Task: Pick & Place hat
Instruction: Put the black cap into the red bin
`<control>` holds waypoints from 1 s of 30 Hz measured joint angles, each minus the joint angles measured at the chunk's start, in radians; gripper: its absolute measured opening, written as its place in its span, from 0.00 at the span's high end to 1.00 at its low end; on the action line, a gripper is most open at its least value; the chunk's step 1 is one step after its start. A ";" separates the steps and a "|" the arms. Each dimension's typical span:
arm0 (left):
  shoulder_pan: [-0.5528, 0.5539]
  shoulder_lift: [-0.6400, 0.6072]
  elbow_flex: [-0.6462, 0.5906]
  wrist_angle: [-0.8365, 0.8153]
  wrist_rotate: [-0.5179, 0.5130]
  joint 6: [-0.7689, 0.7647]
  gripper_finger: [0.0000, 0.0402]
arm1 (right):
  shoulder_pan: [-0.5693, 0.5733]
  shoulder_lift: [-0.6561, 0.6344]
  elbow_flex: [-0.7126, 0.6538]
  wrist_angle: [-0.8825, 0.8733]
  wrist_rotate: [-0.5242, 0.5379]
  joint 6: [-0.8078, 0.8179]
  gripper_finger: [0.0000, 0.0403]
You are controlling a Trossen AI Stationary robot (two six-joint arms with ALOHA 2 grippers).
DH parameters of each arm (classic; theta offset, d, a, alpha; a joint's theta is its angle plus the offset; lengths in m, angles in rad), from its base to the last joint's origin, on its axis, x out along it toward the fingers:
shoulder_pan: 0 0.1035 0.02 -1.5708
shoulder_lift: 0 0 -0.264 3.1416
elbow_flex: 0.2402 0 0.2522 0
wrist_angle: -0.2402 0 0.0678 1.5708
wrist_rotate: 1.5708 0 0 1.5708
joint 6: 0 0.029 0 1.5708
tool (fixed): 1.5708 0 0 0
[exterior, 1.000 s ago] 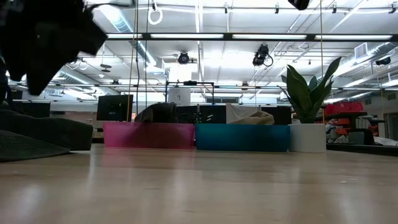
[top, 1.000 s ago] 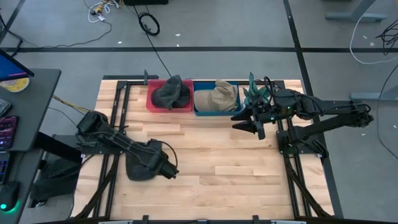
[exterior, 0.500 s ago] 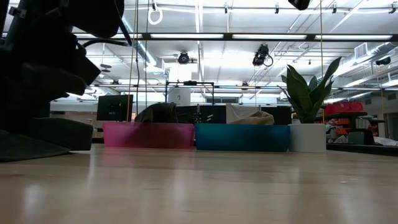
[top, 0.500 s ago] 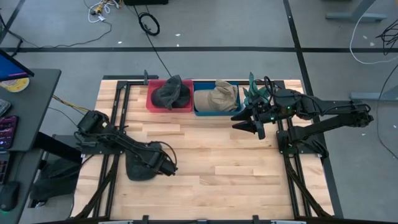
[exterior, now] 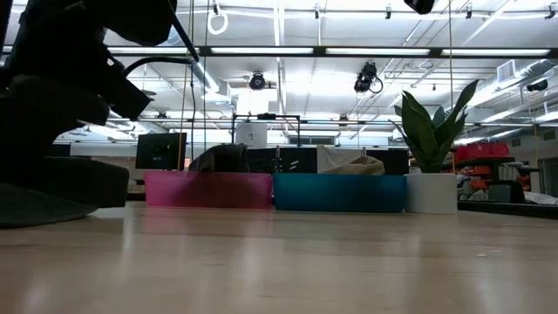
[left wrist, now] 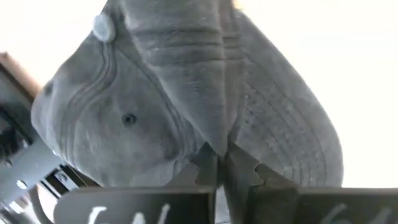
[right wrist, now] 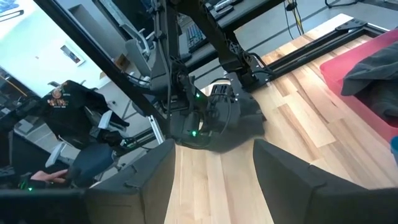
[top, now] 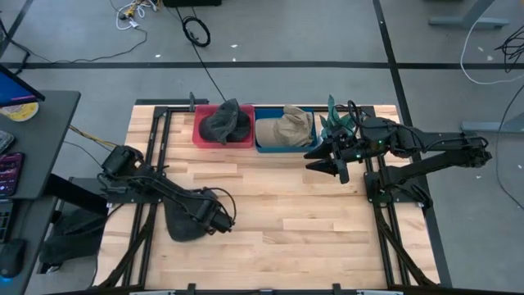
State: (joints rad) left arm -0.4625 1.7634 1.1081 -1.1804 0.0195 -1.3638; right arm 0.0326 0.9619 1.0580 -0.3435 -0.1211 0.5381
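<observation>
pinching a fold of the dark grey fabric cap (left wrist: 186, 106) near the worktop (top: 311, 229)'s left edge, the left gripper (left wrist: 217, 163) has clenched jaws; the right gripper (top: 332, 160) hovers by the right edge, jaws parted, empty.

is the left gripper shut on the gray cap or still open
Shut on it. In the left wrist view the left gripper has its jaws pinched together on a fold of the gray cap, which lies on the table.

Robotics lab: ceiling strip lights (exterior: 279, 50), desks.
</observation>
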 joint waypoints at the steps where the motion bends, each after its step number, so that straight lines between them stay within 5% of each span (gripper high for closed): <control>1: 0.000 0.000 0.005 -0.002 0.000 0.021 0.97 | 0.000 0.000 0.000 0.000 0.000 0.000 0.46; 6: -0.006 0.000 0.096 -0.109 -0.054 0.124 0.99 | 0.000 0.000 0.000 0.000 0.000 -0.004 0.46; 12: -0.020 -0.001 0.339 -0.396 -0.277 0.203 0.99 | 0.000 0.000 0.000 0.000 0.003 -0.025 0.46; 18: -0.034 -0.027 0.497 -0.390 -0.563 0.386 1.00 | -0.008 0.000 0.000 0.000 0.009 -0.042 0.46; 30: 0.050 -0.035 0.727 -0.390 -0.878 0.898 1.00 | -0.019 0.000 0.000 0.002 0.009 -0.054 0.46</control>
State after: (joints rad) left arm -0.4128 1.7279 1.8348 -1.5707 -0.8581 -0.4654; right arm 0.0132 0.9615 1.0580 -0.3417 -0.1120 0.4842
